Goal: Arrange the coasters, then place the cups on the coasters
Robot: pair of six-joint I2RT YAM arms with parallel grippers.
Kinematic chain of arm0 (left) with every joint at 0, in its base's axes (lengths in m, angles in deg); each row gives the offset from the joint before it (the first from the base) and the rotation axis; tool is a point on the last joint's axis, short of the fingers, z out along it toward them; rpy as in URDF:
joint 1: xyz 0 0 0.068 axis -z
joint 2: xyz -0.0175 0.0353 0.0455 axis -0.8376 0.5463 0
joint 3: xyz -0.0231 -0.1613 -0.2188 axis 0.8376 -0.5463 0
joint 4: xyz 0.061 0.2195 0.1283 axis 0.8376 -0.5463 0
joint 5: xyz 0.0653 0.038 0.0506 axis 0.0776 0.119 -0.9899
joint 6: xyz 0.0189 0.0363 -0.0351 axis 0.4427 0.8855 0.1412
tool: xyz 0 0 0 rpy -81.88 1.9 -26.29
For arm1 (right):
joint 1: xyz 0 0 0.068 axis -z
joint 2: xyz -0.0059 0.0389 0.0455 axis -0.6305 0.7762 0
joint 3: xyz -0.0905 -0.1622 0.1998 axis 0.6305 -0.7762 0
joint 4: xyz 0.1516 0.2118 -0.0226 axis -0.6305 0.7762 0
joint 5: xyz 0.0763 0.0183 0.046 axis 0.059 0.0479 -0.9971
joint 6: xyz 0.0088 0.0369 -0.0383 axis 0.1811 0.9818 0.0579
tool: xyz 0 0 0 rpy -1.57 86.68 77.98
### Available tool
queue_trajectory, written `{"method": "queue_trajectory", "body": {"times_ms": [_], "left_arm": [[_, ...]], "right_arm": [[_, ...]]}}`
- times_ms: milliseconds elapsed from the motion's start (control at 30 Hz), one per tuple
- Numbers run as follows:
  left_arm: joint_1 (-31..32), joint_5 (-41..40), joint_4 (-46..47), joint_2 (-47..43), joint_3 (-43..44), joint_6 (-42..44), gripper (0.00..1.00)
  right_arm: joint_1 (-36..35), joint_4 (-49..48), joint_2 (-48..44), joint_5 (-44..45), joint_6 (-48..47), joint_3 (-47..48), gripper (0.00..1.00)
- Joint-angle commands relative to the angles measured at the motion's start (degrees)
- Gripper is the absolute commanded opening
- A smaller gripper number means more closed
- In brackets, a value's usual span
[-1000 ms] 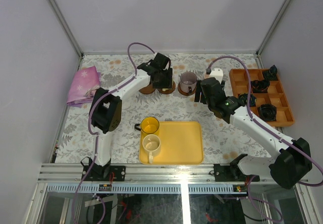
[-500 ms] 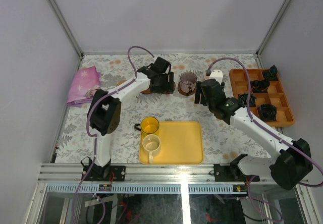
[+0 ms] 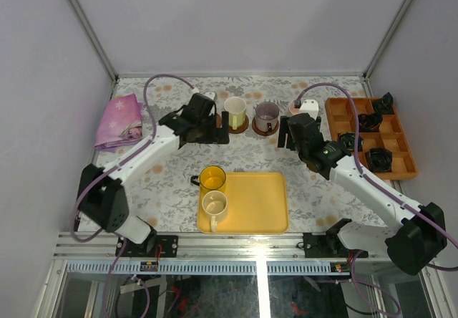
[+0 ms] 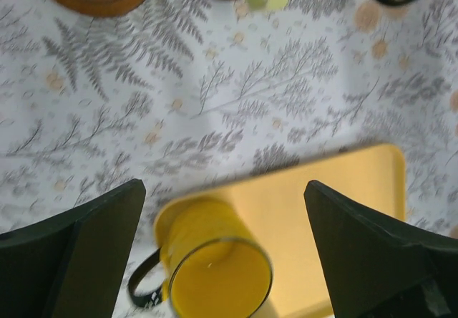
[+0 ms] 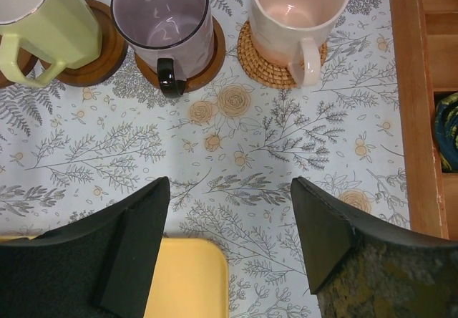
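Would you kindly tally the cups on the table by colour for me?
Yellow cup: 1
Cream-white cup: 1
Pale yellow-green cup: 1
Pale pink cup: 1
Grey-purple cup: 1
Total: 5

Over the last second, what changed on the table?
The left gripper opened, let go of the pale yellow-green cup on its dark coaster, and drew back leftward. The right gripper, grey-purple cup, pink cup, yellow cup, cream cup and yellow tray stayed put.
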Motion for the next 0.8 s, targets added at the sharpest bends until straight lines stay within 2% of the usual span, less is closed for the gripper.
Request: {"method": "queue_trajectory", "body": {"times_ms": [0,167,233,267,300,333,367,467,533,567,633,667,767], "left_arm": [[0.3,-0.9,-4.3,-10.6,-5.4,5.1,0.93],[0.3,-1.9,-12.3,-17.2,-6.9,9.1,0.9],[0.3,-2.0,-14.4,-18.4,-7.4,10.3,0.85],[0.3,-2.3,-15.4,-18.8,-7.8,10.7,0.74],[0.3,-3.4,-16.5,-19.0,-7.9,10.7,0.5],[0.3,-4.9,-17.8,-18.9,-8.1,10.6,0.32],[0.3,-6.7,-19.7,-18.7,-8.3,10.8,0.23],[0.3,-9.6,-23.4,-17.1,-8.3,11.5,0.25],[0.3,-7.7,-24.1,-16.2,-7.5,12.6,0.29],[0.4,-7.2,-24.7,-15.4,-6.8,12.9,0.36],[0.3,-6.0,-26.4,-13.5,-5.2,13.2,0.58],[0.3,-5.6,-27.6,-12.2,-4.0,12.9,0.65],[0.5,-4.8,-30.7,-8.4,-0.7,11.7,0.7]], "right_arm": [[0.5,-1.5,-1.8,2.3,-2.0,0.3,0.76],[0.7,-2.2,-1.6,0.7,-1.6,-0.8,0.77],[0.7,-2.3,-1.3,0.0,-1.4,-0.8,0.77],[0.7,-2.2,-1.1,-0.1,-1.4,-0.8,0.77],[0.8,-2.2,-1.0,-0.1,-1.5,-0.8,0.77],[0.8,-2.3,-0.9,-0.1,-1.6,-0.8,0.77],[0.8,-2.5,-0.9,-0.1,-1.7,-0.9,0.77],[0.8,-2.7,-0.8,-0.1,-1.9,-0.9,0.77],[0.8,-2.9,-0.7,-1.8,-1.8,-1.0,0.77],[0.8,-2.8,-0.7,-1.9,-1.7,-1.1,0.77],[0.8,-2.7,-0.7,-1.9,-1.8,-1.3,0.77],[0.8,-2.8,-0.7,-1.8,-1.9,-1.3,0.77],[0.8,-2.8,-0.8,-1.5,-2.0,-1.3,0.77]]}}
